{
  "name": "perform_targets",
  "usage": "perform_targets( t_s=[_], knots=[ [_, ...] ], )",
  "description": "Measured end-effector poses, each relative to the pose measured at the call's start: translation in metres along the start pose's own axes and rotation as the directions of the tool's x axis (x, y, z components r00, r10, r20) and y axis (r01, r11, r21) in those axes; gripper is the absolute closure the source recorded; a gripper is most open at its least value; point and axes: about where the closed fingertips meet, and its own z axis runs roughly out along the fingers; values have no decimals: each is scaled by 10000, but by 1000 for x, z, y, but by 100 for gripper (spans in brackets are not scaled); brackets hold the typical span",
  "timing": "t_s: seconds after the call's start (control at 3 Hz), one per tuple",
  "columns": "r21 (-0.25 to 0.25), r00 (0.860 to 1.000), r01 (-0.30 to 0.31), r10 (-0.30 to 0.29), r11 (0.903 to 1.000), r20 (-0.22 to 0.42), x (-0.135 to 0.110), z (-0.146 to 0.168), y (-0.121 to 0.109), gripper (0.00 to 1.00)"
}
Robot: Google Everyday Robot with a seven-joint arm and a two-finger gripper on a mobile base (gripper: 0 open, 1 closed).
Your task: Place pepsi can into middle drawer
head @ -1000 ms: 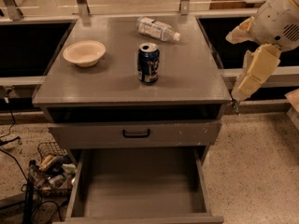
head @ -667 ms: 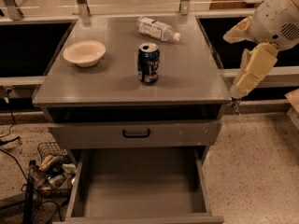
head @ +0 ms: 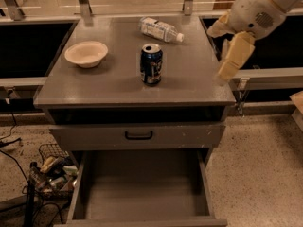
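Note:
The pepsi can (head: 151, 64), dark blue with a silver top, stands upright near the middle of the grey cabinet top (head: 189, 84). The middle drawer (head: 142, 193) is pulled out below, showing a flat grey floor and low side walls with nothing in it. My gripper (head: 226, 72), cream coloured, hangs from the arm (head: 258, 8) at the right edge of the cabinet top. It is to the right of the can and apart from it, holding nothing that I can see.
A clear plastic water bottle (head: 160, 30) lies on its side at the back of the top. A pale bowl (head: 86, 54) sits at the left. A closed drawer front with a black handle (head: 138, 135) is above the open drawer. A wire basket of clutter (head: 52, 171) stands on the floor at left.
My gripper has moved left, from beside the cabinet's right side to over its right edge. The can, bottle and bowl have not moved.

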Motion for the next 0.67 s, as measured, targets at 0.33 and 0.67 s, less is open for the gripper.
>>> perform_targets(
  t_s=[0.33,0.67],
  knots=[
    [-81,9993,341,-343,9994,-143,-29,15,-24,0],
    [65,9989,436,-437,9990,165,-33,19,-31,0]
  ],
)
